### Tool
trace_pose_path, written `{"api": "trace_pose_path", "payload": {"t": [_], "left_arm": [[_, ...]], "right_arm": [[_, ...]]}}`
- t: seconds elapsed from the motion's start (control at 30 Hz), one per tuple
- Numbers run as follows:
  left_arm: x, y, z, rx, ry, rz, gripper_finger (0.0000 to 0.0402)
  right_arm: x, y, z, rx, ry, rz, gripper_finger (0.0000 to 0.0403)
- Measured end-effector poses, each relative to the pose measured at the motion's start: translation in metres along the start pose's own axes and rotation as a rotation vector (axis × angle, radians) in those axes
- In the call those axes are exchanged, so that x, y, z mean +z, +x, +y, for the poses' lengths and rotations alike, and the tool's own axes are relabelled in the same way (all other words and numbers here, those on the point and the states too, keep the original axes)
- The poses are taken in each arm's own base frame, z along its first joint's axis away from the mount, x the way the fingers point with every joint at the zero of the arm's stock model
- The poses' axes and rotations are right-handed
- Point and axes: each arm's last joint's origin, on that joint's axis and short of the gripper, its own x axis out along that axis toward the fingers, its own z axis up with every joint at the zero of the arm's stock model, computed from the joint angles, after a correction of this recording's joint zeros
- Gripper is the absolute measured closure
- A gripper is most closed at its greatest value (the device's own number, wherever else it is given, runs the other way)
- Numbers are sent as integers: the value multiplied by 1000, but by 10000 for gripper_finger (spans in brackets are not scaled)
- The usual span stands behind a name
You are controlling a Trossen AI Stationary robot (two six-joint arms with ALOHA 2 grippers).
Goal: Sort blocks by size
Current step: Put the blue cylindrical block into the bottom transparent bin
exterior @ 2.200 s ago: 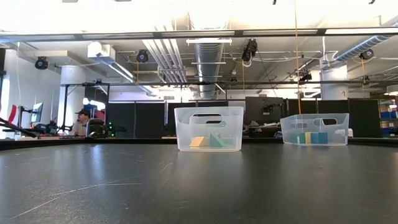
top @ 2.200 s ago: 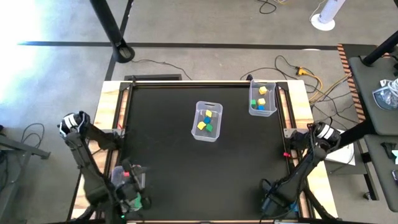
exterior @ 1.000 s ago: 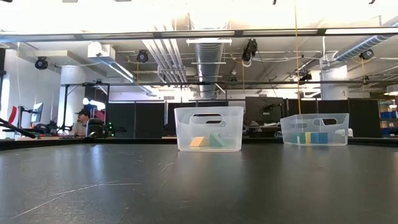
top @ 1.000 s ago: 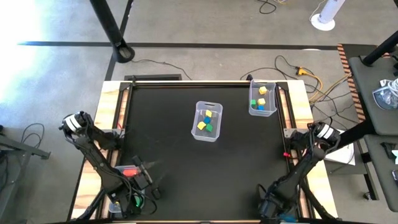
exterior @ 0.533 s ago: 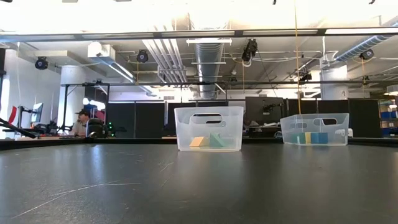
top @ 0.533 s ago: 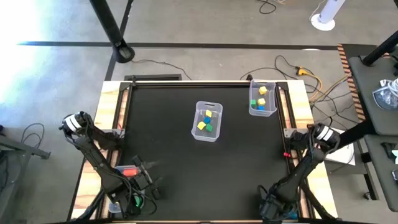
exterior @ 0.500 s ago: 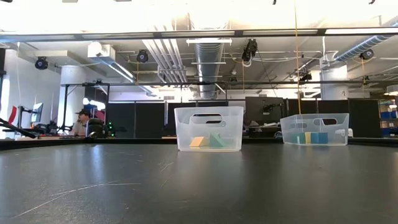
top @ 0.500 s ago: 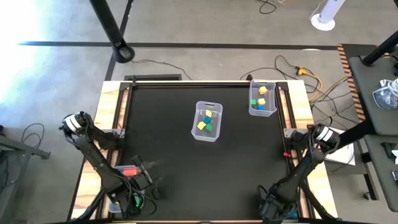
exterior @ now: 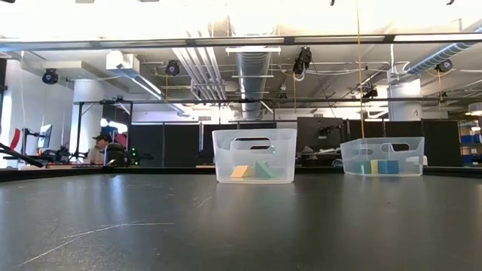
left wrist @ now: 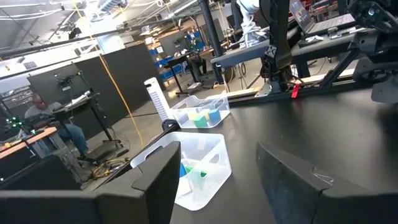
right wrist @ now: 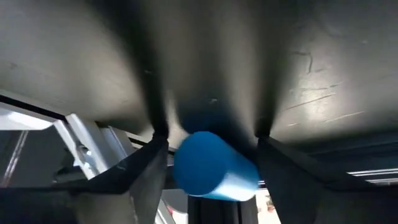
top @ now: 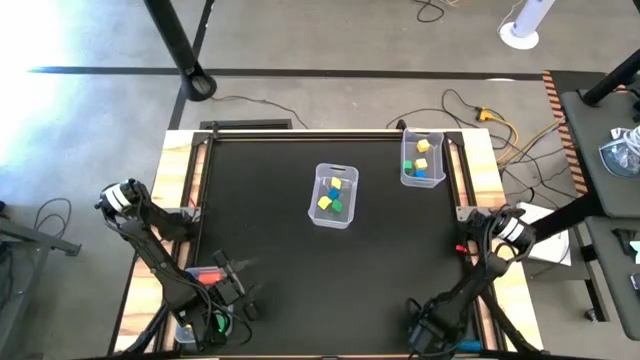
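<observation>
Two bins (top: 332, 195) hold all the blocks (top: 334, 196) you can see but one; none lie loose on the tabletop (top: 280, 220), but sorting isn't done. Your left tool (left wrist: 214, 180) is wide and empty; your right tool (top: 425, 335), low at the near edge, has a blue cylinder between its fingers

Blocks (top: 333, 197): yellow, blue and green cubes in the central clear bin, well ahead of the left gripper (top: 243, 303). Second group (top: 421, 160), yellow, green, blue, in the far bin, farther ahead of the right gripper (top: 425, 322).
</observation>
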Motion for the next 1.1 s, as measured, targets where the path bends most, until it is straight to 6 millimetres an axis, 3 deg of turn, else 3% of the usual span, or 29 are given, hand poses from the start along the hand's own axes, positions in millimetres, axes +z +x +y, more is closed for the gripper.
{"api": "trace_pose_path", "payload": {"t": [0.27,0.5,0.63,0.73,0.87,1.1], "left_arm": [[0,0,0,0,1,0,207],[0,0,0,1,2,-1,207],[-1,0,0,-13,3,14,207],[-2,0,-1,-38,4,43,207],[-2,0,-1,-48,6,54,207],[-8,1,-6,-47,26,59,207]], "right_arm": [[-1,0,-2,-16,4,1,209],[-2,0,-5,-39,-1,-1,276],[-4,-11,-7,-12,0,-44,281],[-11,-35,-7,34,-3,-163,281],[-25,-84,-8,112,-13,-441,281],[-17,-159,-12,167,-238,-1248,277]]}}
